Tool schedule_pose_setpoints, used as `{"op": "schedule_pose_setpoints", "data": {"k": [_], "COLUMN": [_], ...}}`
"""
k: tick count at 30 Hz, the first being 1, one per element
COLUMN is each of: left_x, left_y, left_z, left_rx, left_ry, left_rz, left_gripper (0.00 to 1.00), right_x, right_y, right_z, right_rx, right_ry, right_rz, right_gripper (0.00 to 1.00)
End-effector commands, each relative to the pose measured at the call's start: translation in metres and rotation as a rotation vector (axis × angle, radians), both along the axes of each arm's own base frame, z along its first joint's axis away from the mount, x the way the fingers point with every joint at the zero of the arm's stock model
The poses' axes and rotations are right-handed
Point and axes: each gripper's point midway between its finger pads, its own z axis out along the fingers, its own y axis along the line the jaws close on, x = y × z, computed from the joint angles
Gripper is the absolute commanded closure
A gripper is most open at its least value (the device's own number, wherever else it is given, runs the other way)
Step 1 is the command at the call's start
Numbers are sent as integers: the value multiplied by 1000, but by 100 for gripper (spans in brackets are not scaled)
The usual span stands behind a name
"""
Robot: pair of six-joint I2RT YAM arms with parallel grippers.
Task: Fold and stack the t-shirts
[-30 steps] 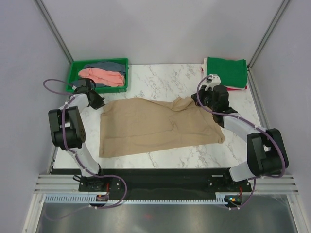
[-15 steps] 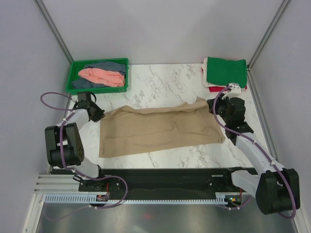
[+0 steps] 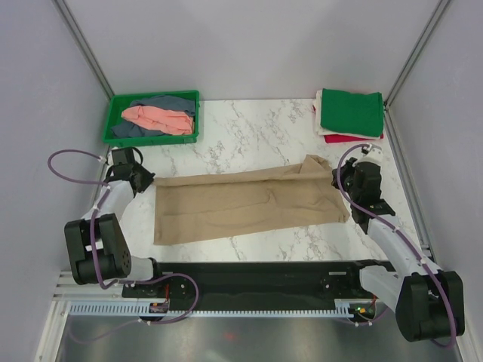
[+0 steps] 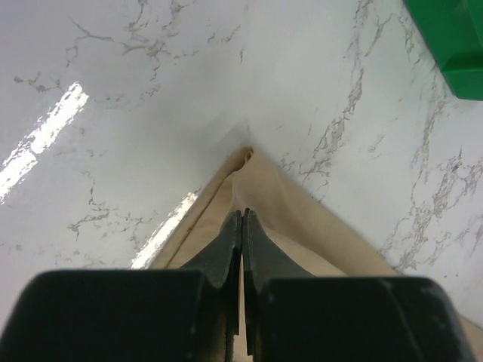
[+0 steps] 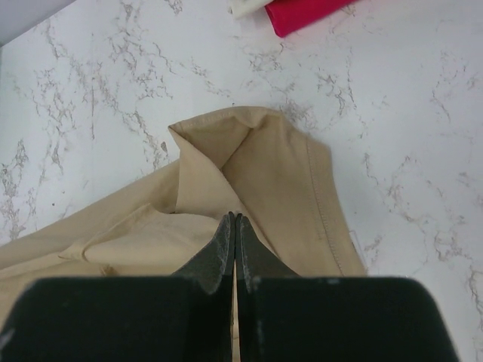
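Note:
A tan-beige t-shirt (image 3: pixel 241 204) lies stretched flat across the middle of the marble table. My left gripper (image 3: pixel 145 181) is shut on its far left corner, as the left wrist view (image 4: pixel 241 215) shows with cloth (image 4: pixel 287 204) pinched between the jaws. My right gripper (image 3: pixel 337 175) is shut on the far right corner (image 5: pixel 264 166), seen in the right wrist view (image 5: pixel 235 217). A salmon pink shirt (image 3: pixel 158 117) and a grey-blue shirt (image 3: pixel 164 101) lie crumpled in the tray. A folded dark green shirt (image 3: pixel 351 111) sits on a red one (image 3: pixel 352 139) at the far right.
The green plastic tray (image 3: pixel 155 96) stands at the far left corner; its corner shows in the left wrist view (image 4: pixel 453 45). The red shirt's edge (image 5: pixel 302 15) lies just beyond the right gripper. Grey walls enclose the table on three sides.
Both grippers moved outward and toward the near edge, drawing the tan shirt's far edge with them. The shirt went from rumpled to a flatter, narrower band.

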Motion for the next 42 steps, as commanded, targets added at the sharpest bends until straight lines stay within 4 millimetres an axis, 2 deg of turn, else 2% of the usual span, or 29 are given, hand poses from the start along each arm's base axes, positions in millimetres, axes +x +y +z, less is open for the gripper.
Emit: {"op": "schedule_pose_setpoints", "data": {"k": [1,7,10,11,14,16,17,19,20,21,22,23,25,27,30,34,35,36,37,38,40,41,42], "left_x": [1,-9,-19,-23,-34,-43,-45,-52,-55,-57,-61,-62,-65,-65,-61,-43,-38,-33,-24,-21,-9,-7,-1], "left_y": [5,-2,-4,-5,-7,-10,-11,-13,-13,-11,-10,-8,-6,-5,-10,-27,-32,-46,-54,-73,-91,-106,-112], "left_z": [17,19,20,23,20,18,18,16,16,16,17,19,27,33,45,52,43,43,47,45,33,29,14], "left_rx": [5,-16,-20,-21,-26,-42,-47,-52,-53,-52,-49,-44,-38,-38,-41,-25,-16,1,14,26,31,31,27], "left_ry": [-69,-78,-77,-82,-72,-74,-77,-78,-77,-75,-73,-78,-96,-120,-182,-218,-185,-178,-179,-164,-112,-94,-41], "left_rz": [43,31,35,37,52,58,61,71,76,92,105,126,147,154,115,3,-17,-83,-117,-197,-268,-329,-354], "left_gripper": [98,98,98,98,98,98,98,89,81,62,52,39,35,34,37,43,43,43,44,44,45,45,45], "right_x": [1,-4,-16,-20,-34,-47,-51,-58,-63,-68,-71,-73,-75,-75,-68,-60,-60,-58,-56,-56,-50,-50,-48], "right_y": [-9,-10,-14,-15,-18,-21,-22,-24,-24,-24,-27,-27,-29,-29,-16,19,23,29,43,48,64,67,70], "right_z": [1,1,-2,2,-5,-22,-22,-33,-41,-47,-52,-52,-53,-47,-32,-23,-35,-36,-40,-44,-44,-61,-66], "right_rx": [18,59,80,88,119,145,160,188,217,221,223,238,237,237,233,265,250,239,220,208,190,171,165], "right_ry": [-12,-15,-14,-31,-17,29,20,41,54,76,88,83,78,54,13,34,87,101,137,156,178,240,262], "right_rz": [-59,-90,-124,-130,-164,-203,-215,-250,-267,-279,-297,-306,-319,-311,-211,-59,-56,-42,-3,1,36,33,37], "right_gripper": [100,100,100,100,100,100,100,99,68,51,34,28,22,21,22,25,24,25,24,23,22,21,20]}}
